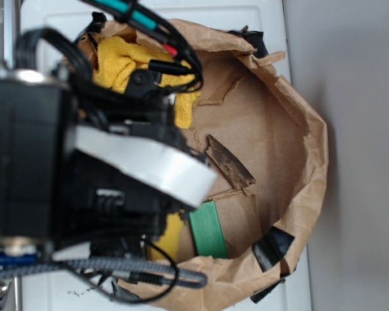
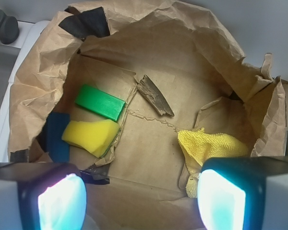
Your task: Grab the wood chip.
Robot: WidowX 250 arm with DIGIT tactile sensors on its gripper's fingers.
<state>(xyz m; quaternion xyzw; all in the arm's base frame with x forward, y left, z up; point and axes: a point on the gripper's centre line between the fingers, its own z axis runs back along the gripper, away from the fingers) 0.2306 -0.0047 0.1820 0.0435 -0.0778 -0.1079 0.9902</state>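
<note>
Exterior view: A white surface (image 1: 272,19) carries a brown paper bag (image 1: 305,162) with its walls crumpled and rolled down; a grey wall (image 1: 363,129) stands beside it. The black robot arm (image 1: 26,162), with a white band and cables, covers one side of the bag. The wood chip (image 1: 228,162) lies flat on the cardboard floor of the bag, near the green sponge (image 1: 207,230) and apart from the yellow cloth (image 1: 120,61). Black tape (image 1: 272,246) patches the bag rim. No writing is legible.

Wrist view: The gripper (image 2: 141,199) hangs above the bag, fingers (image 2: 62,201) spread wide apart, holding nothing. The wood chip (image 2: 154,95) lies between the green sponge (image 2: 100,102) and the yellow cloth (image 2: 211,153), touching neither. A yellow sponge (image 2: 91,136) lies just beside the green one.
</note>
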